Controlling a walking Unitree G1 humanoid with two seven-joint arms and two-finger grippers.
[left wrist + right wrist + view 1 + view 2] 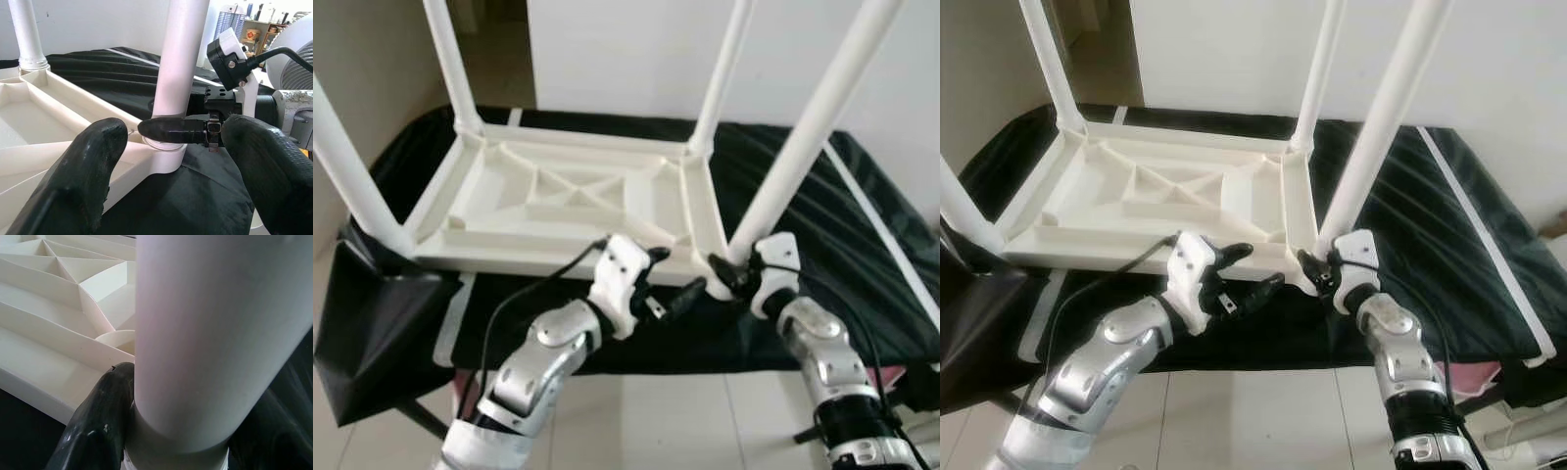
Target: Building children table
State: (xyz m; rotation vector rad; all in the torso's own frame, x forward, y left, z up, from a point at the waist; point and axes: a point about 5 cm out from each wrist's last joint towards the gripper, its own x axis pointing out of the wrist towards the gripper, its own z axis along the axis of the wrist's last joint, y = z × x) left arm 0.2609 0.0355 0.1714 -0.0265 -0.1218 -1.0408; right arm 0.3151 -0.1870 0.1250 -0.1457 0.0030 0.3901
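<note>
A white plastic children's table (558, 196) lies upside down on a black-covered surface, its four white legs pointing up. My right gripper (724, 274) is shut around the base of the near right leg (813, 127), just above its corner socket. In the right wrist view a black finger (98, 426) hugs that leg (220, 333). My left gripper (671, 279) hangs open at the table's front edge, a little left of the same corner and touching nothing. The left wrist view looks between its two fingers (83, 181) at the leg (181, 63), with the right gripper's finger (176, 132) wrapped around it.
The black cloth (842, 215) stretches to the right of the table, with a white strip (881, 225) along it. More cloth hangs down at the left (372, 333). A white wall stands behind. Tiled floor (666, 421) lies below my arms.
</note>
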